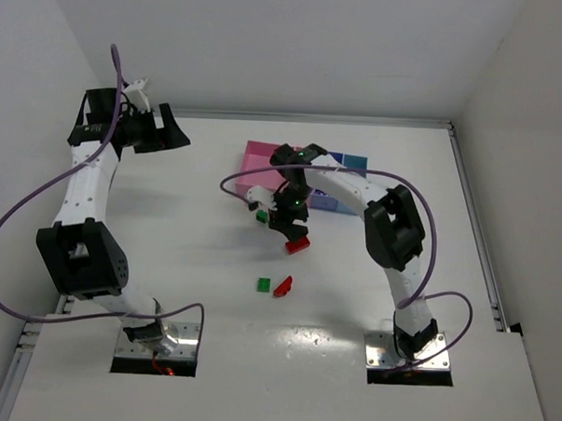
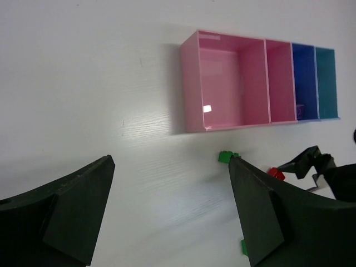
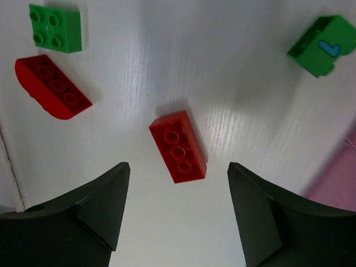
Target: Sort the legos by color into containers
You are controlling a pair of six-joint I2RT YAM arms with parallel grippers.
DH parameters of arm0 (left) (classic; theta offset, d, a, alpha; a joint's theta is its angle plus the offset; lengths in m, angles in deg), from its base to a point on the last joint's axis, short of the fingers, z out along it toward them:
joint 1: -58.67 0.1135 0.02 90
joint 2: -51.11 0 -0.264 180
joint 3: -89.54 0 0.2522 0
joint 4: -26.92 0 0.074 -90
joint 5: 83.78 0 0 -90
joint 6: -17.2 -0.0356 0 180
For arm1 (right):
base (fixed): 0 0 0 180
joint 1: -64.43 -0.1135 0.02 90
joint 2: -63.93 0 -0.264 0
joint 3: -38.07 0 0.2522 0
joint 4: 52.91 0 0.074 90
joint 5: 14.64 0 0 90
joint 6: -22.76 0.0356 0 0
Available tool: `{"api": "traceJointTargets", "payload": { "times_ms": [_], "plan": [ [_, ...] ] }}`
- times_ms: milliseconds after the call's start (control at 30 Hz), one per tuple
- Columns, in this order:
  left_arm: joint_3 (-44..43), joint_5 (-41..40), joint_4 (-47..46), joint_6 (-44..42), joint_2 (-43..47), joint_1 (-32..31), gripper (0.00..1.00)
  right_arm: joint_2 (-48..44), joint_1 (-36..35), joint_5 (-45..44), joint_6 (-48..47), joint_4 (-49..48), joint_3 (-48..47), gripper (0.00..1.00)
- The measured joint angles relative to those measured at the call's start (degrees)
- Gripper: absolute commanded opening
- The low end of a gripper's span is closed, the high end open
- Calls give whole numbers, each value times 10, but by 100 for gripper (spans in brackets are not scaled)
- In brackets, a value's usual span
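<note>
A red lego brick [image 3: 178, 147] lies on the white table just ahead of my open, empty right gripper [image 3: 178, 169], between the lines of its fingers. In the top view that gripper [image 1: 291, 230] hovers beside this brick [image 1: 298, 245], in front of the containers [image 1: 261, 161]. A curved red brick [image 3: 53, 86], a green brick [image 3: 55, 28] and another green brick [image 3: 322, 53] lie around it. The left wrist view shows the bin row: wide pink [image 2: 189, 83], narrow pink [image 2: 280, 78], blue-violet [image 2: 303, 72] and light blue [image 2: 326, 78]. My left gripper [image 1: 177, 136] is open and empty, far back left.
A small purple piece [image 2: 300, 111] sits in the blue-violet bin. White walls close the table at the back and both sides. The right arm's purple cable [image 1: 236, 181] loops over the table left of the bins.
</note>
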Motion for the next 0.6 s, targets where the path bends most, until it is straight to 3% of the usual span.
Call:
{"api": "traceJointTargets", "payload": {
  "times_ms": [600],
  "plan": [
    [-2,70,-17,5,-3,18,90,4,-26,-101,-34,-75,117,71]
  ]
}}
